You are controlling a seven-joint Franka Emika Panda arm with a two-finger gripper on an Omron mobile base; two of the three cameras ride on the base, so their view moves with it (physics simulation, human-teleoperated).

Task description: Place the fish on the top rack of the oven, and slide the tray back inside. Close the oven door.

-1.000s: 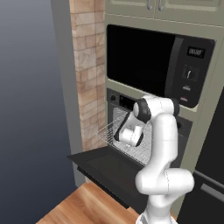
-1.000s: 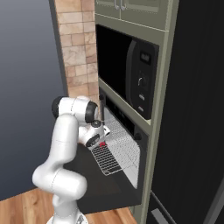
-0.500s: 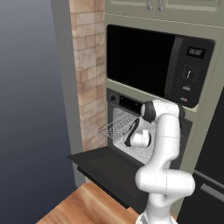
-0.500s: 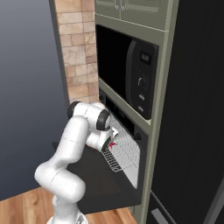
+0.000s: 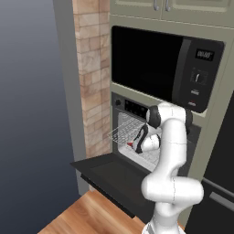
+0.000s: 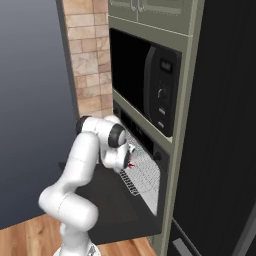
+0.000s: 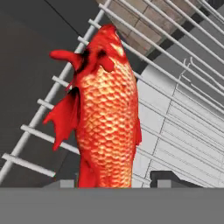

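Close up in the hand view, the fish [image 7: 105,109] lies scaly and red-orange straight ahead of the gripper [image 7: 118,181], its body crossing the raised front wire of the top rack [image 7: 175,57], head toward the far end and tail down between the finger tips [image 7: 168,177]. The tips stand on either side of the tail, but whether they press it or have let go cannot be told. The left base view gives what the close view cannot: the rack is pulled partly out of the oven [image 5: 132,132], its front edge jutting over the oven door [image 5: 109,176], which lies flat and open below the gripper [image 5: 137,139]; a red speck of fish [image 5: 130,144] shows at the fingers. The right base view shows the gripper [image 6: 127,162] at the rack's [image 6: 142,172] outer edge with the fish [image 6: 131,164] beside it, cavity beyond, open floor space behind the arm.
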